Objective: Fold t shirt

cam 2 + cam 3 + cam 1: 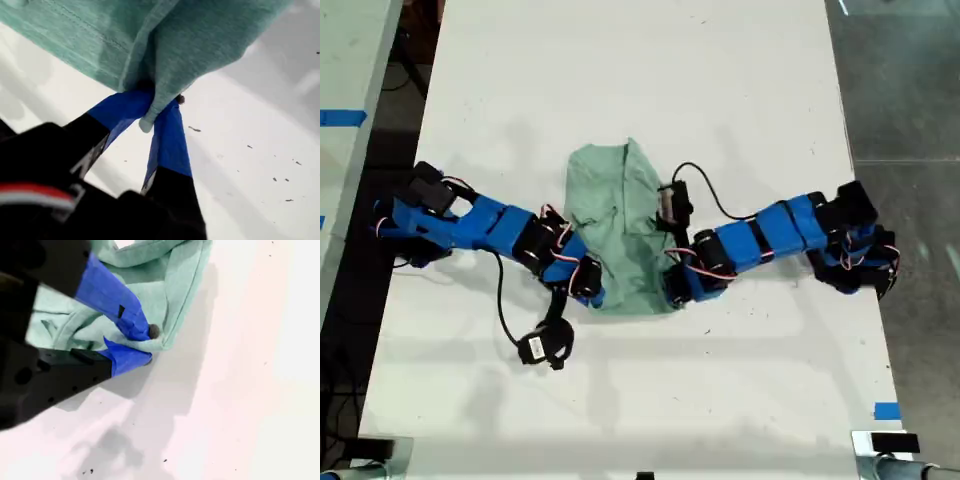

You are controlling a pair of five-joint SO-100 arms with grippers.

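Mint-green t shirt (620, 235) lies bunched on the white table (620, 80), its near corners pinched by my first hand (152, 112) and my second hand (142, 345).

A white table (640, 80) fills most of the exterior view. Blue tape (342, 117) marks the upper left edge, another blue tape piece (887, 410) the lower right. Grey floor (905, 80) shows upper right.
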